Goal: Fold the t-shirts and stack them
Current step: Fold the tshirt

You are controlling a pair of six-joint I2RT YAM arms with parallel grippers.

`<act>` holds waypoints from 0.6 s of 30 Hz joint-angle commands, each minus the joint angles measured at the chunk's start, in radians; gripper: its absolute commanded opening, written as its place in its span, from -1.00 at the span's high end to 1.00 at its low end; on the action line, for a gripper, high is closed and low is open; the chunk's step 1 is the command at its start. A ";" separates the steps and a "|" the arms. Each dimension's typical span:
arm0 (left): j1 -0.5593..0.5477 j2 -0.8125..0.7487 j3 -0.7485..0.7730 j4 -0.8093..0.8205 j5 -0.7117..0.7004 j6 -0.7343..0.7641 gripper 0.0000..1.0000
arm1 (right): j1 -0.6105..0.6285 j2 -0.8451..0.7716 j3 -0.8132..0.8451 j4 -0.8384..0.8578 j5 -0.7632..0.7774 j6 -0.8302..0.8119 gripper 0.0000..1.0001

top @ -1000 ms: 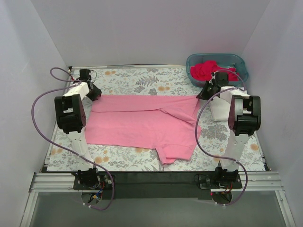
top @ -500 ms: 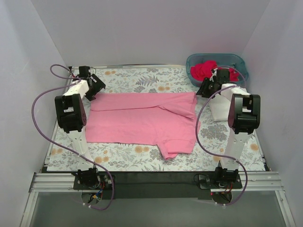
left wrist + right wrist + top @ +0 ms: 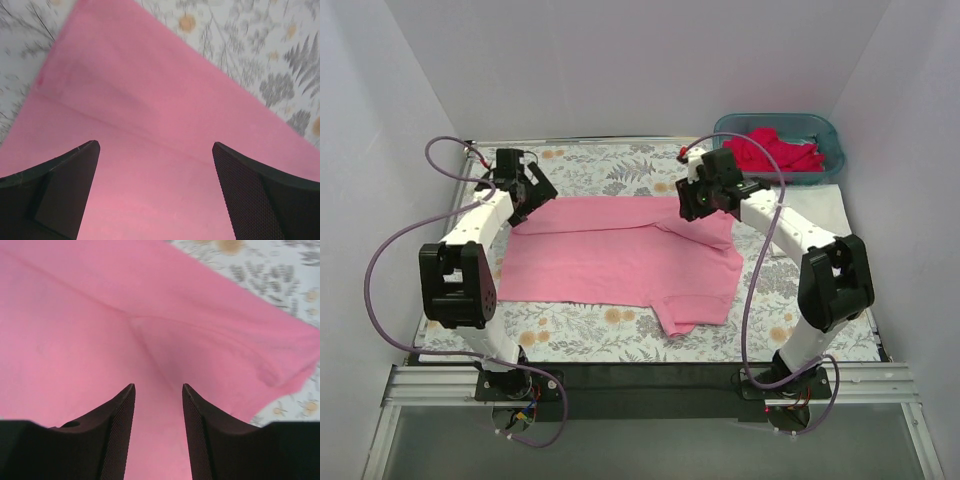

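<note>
Our left gripper (image 3: 155, 145) hangs spread wide over the far-left corner of the light pink cotton short-sleeved t-shirt (image 3: 620, 265), holding nothing. The shirt lies flat on the grey-and-orange floral cloth (image 3: 620, 165) covering the counter, with its far strip folded inward and one sleeve poking out near right. Our right gripper (image 3: 158, 386) hovers above the far-right fold, narrowly parted and also empty. For the next fold, we judge both should pinch every layer at matching points, lift level and travel together for a straight crease. The teal plastic basket (image 3: 825, 128) of deep pink-red shirts (image 3: 775, 150) sits far right.
</note>
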 commanded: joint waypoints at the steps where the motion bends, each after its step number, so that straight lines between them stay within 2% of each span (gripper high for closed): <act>1: -0.071 -0.052 -0.110 -0.023 -0.014 0.036 -0.77 | 0.064 0.029 -0.007 -0.095 -0.024 -0.067 0.18; 7: -0.124 -0.063 -0.176 -0.025 0.007 0.041 -0.77 | 0.097 0.113 -0.011 -0.107 -0.018 -0.058 0.25; 18: -0.150 -0.011 -0.138 -0.051 0.037 0.039 -0.77 | 0.081 0.276 0.105 -0.112 0.135 -0.072 0.26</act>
